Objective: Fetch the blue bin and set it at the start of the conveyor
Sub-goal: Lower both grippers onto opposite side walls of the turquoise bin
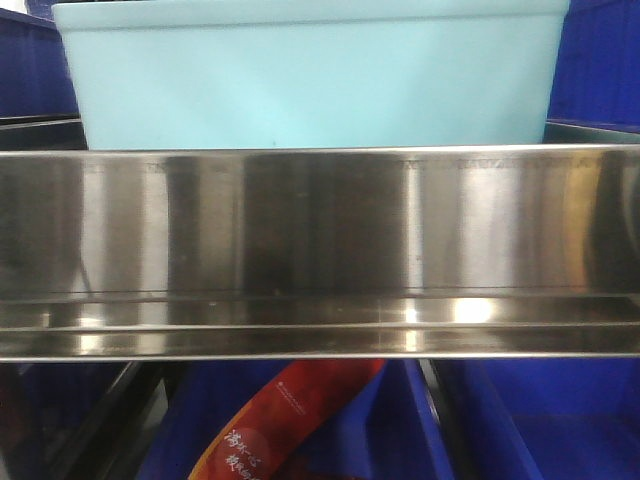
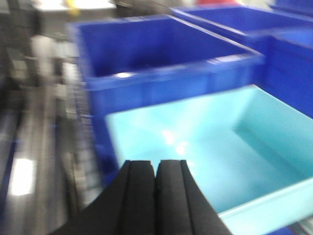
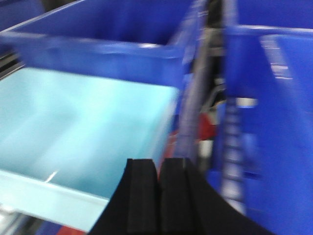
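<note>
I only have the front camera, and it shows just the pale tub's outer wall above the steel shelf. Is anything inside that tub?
Observer: No. The left wrist view looks down into the tub, and the part that shows is bare.
Operator: Are the pincers open for a grab?
Observer: No. The left pincer is shut, pads together, holding nothing.
Operator: And the right one?
Observer: The right pincer is shut too. It is over the tub's right end, with a dark blue bin to its right.
</note>
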Controlling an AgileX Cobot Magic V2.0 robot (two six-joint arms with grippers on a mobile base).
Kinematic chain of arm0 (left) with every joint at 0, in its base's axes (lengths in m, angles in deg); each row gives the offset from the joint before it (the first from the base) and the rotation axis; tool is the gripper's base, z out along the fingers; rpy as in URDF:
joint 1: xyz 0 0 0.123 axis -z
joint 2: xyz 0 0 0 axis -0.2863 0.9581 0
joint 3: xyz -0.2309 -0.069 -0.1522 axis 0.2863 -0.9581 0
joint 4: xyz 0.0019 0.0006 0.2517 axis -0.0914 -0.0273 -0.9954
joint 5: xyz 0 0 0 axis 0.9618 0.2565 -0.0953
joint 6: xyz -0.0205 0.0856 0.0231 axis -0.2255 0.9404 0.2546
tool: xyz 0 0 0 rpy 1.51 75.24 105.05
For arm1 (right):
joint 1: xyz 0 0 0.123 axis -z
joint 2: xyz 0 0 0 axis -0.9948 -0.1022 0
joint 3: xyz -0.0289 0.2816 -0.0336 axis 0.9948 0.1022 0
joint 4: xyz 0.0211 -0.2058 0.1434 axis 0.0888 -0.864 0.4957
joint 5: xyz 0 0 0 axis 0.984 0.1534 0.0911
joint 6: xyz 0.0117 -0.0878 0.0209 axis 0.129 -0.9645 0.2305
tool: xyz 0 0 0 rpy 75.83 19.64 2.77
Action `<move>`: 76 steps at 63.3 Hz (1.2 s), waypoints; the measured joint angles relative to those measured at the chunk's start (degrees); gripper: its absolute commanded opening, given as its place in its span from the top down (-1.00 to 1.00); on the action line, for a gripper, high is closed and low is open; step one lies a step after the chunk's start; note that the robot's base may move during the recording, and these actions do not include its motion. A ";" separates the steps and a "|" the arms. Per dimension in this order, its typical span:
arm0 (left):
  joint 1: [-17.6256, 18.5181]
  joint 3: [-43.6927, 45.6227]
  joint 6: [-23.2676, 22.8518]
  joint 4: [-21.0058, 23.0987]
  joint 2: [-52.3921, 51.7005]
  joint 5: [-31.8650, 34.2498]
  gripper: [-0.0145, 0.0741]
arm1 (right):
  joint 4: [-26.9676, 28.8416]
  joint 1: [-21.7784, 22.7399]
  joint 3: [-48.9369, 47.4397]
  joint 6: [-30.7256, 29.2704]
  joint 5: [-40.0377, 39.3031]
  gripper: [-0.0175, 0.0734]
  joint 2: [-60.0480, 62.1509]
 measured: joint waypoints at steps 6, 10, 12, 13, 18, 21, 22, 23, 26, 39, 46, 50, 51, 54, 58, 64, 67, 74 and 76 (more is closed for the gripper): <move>0.58 4.24 -2.98 -0.15 5.84 -3.18 0.92 | 0.14 -1.93 -2.41 2.33 0.20 0.92 -4.25; 0.58 7.47 -5.70 -0.43 9.68 -5.37 0.92 | -0.54 -2.10 -4.13 4.36 0.53 0.92 -7.63; 0.58 8.95 -6.92 -0.58 11.34 -6.17 0.92 | -1.60 -2.20 -4.94 5.54 0.55 0.92 -9.53; 0.58 10.10 -7.54 -0.75 12.57 -6.49 0.92 | -2.17 -2.20 -5.34 6.22 0.68 0.92 -10.32; 0.58 14.62 -11.37 -2.37 17.30 -8.23 0.92 | -6.86 -2.73 -8.21 11.29 1.59 0.92 -14.96; 0.58 16.82 -13.63 -3.77 19.53 -9.39 0.92 | -9.40 -2.82 -9.72 14.53 2.47 0.92 -17.25; 0.58 17.55 -14.30 -4.27 20.28 -9.76 0.92 | -10.18 -2.97 -10.29 15.41 2.87 0.92 -18.37; 0.58 18.25 -14.93 -4.88 21.02 -10.09 0.92 | -11.29 -3.12 -11.16 16.70 3.48 0.92 -19.13; 0.58 21.03 -17.06 -7.10 23.95 -11.51 0.92 | -13.33 -3.62 -13.05 19.02 4.90 0.92 -21.61; 0.58 29.94 -21.45 -12.98 33.45 -19.03 0.92 | -17.36 -6.62 -25.15 26.41 14.95 0.92 -31.72; 0.58 34.53 -21.67 -13.46 37.65 -22.80 0.92 | -20.17 -7.99 -32.36 28.35 21.00 0.92 -37.02; 0.58 36.38 -21.67 -13.56 39.41 -24.81 0.92 | -20.87 -8.26 -35.37 28.83 23.42 0.92 -39.73; 0.58 36.68 -21.67 -13.68 39.74 -25.10 0.92 | -21.03 -8.26 -35.90 28.83 23.77 0.92 -40.25; 0.58 37.27 -21.67 -13.66 40.66 -25.78 0.92 | -21.13 -8.38 -37.21 28.98 24.76 0.92 -41.93; 0.58 37.53 -21.71 -13.66 41.26 -26.64 0.92 | -21.27 -8.38 -38.47 29.09 26.43 0.92 -43.49; 0.58 37.65 -21.71 -13.66 41.95 -28.23 0.80 | -21.27 -8.38 -38.86 29.19 28.51 0.92 -45.26; 0.58 37.65 -21.71 -13.66 42.18 -29.09 0.65 | -21.27 -8.38 -38.90 29.19 28.93 0.88 -45.87; 0.58 37.75 -21.71 -13.66 42.59 -30.24 0.28 | -21.27 -8.38 -38.90 29.19 29.43 0.54 -46.40; 0.58 37.83 -21.71 -13.66 42.85 -30.38 0.20 | -21.27 -8.38 -39.00 29.19 29.48 0.43 -46.52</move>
